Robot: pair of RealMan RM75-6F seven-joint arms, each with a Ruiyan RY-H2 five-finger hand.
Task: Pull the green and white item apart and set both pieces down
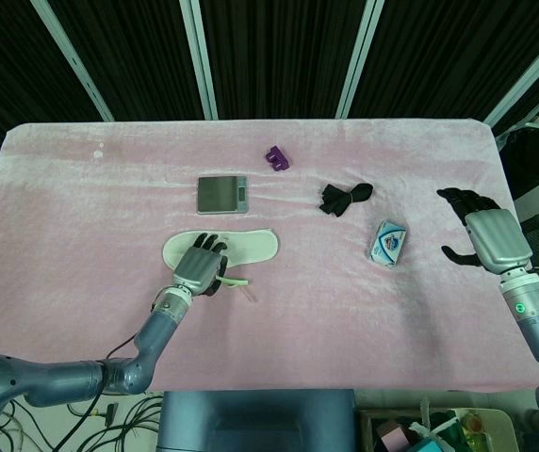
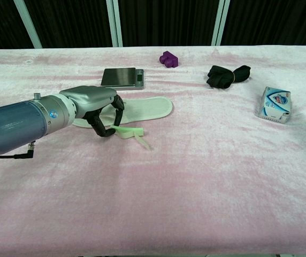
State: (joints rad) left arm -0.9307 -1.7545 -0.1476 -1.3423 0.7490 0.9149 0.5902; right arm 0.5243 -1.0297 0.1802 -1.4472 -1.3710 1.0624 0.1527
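A white slipper sole [image 1: 249, 247] lies flat on the pink cloth, also in the chest view [image 2: 152, 109]. A pale green strap [image 1: 235, 280] sits just in front of it, separate from the sole [image 2: 130, 131]. My left hand [image 1: 199, 266] rests over the sole's left end, and its curled fingers [image 2: 104, 127] pinch the strap's left end. The strap's free end droops toward the cloth. My right hand [image 1: 483, 236] hovers far right near the table edge, fingers apart, holding nothing; it is outside the chest view.
A grey scale [image 1: 221, 194] lies behind the sole. A purple item [image 1: 277, 157] sits at the back centre, a black bundle [image 1: 345, 198] right of the scale, and a blue and white box [image 1: 388, 242] near my right hand.
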